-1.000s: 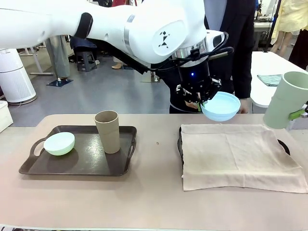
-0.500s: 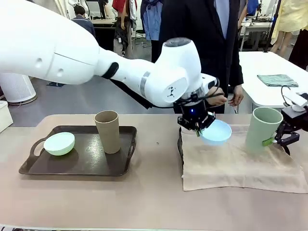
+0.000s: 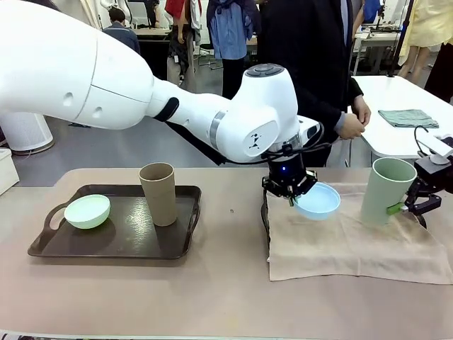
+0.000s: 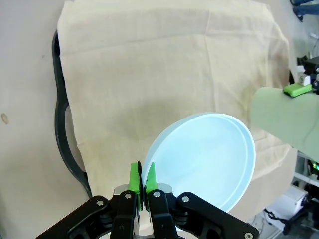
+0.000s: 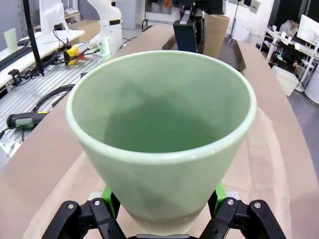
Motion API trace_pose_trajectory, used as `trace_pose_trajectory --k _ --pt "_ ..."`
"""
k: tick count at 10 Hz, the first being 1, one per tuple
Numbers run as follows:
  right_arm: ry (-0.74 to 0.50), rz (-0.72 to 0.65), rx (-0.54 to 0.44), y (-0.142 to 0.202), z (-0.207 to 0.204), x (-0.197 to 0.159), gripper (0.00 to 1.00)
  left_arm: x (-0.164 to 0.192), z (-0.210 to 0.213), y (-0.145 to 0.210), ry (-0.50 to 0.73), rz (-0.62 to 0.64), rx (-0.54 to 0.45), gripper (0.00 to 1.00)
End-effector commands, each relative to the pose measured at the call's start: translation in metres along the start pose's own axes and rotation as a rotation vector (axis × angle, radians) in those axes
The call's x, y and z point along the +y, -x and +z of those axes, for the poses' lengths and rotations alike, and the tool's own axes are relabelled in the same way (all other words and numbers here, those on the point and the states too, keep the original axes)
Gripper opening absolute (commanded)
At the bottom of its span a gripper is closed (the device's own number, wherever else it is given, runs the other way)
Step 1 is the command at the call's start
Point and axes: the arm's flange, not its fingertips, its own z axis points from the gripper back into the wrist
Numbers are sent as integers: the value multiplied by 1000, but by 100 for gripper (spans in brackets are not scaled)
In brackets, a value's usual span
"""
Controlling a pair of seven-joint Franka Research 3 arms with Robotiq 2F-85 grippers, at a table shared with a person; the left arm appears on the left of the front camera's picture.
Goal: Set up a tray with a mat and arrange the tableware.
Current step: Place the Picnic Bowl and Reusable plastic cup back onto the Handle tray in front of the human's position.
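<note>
Across the table, the front view has the left gripper (image 3: 290, 190) clamped on the rim of the blue bowl (image 3: 318, 200), which hangs tilted over the far left corner of the mat (image 3: 354, 241). The right gripper (image 3: 417, 203) clasps the green cup (image 3: 386, 190) upright at the mat's right side. I cannot tell whether either piece touches the cloth. The mat covers a dark tray (image 3: 265, 212). A second tray (image 3: 127, 241) at left carries the mint bowl (image 3: 87, 211) and the tan cup (image 3: 158, 193), set apart. A person's hand (image 3: 354, 126) is beyond the table.

The left wrist view adds the grip itself: green pads nearly meeting, with the thin rim between them. The bowl's inside is smooth, matte and pale. The tray's handle pokes out past the mat's edge.

The right wrist view looks into the cup: matte sage, with a rounded lip. The jaws stand wide, pads pressed on opposite sides low on its wall
</note>
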Motion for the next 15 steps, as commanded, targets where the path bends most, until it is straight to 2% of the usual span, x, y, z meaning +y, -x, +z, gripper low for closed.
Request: trace_pose_trajectory --k 1,3,4,5,6,7,8,10,11,13,15 --pt "-21 -16 -32 14 -7 -3 82 -4 -12 -1 -17 -25 18 4" --pt "-43 -27 -110 22 -8 -5 82 -3 -23 -2 -29 -35 10 4" --pt "-46 -33 -116 26 -8 -7 82 -3 -28 -4 -40 -47 7 4" --pt "-49 -36 -114 28 -10 -6 82 -2 -33 -3 -46 -46 10 13" --pt "-51 -33 -115 29 -12 -4 89 1 -38 -3 -47 -41 22 54" --pt "-51 -27 -110 28 -13 -3 100 3 -41 -3 -52 -38 30 70" --pt "-47 -23 -101 28 -12 -3 100 6 -44 -5 -55 -36 36 100" --pt "-58 -28 -78 26 -14 -1 100 7 -46 -3 -53 -29 50 100" --pt "-62 -32 -70 23 -14 1 100 6 -45 -2 -62 -20 60 55" --pt "-57 -54 -54 19 -12 3 100 8 -36 2 -77 -22 80 74" --pt "-41 -97 -20 21 -8 8 100 10 -25 10 -69 -48 72 75"
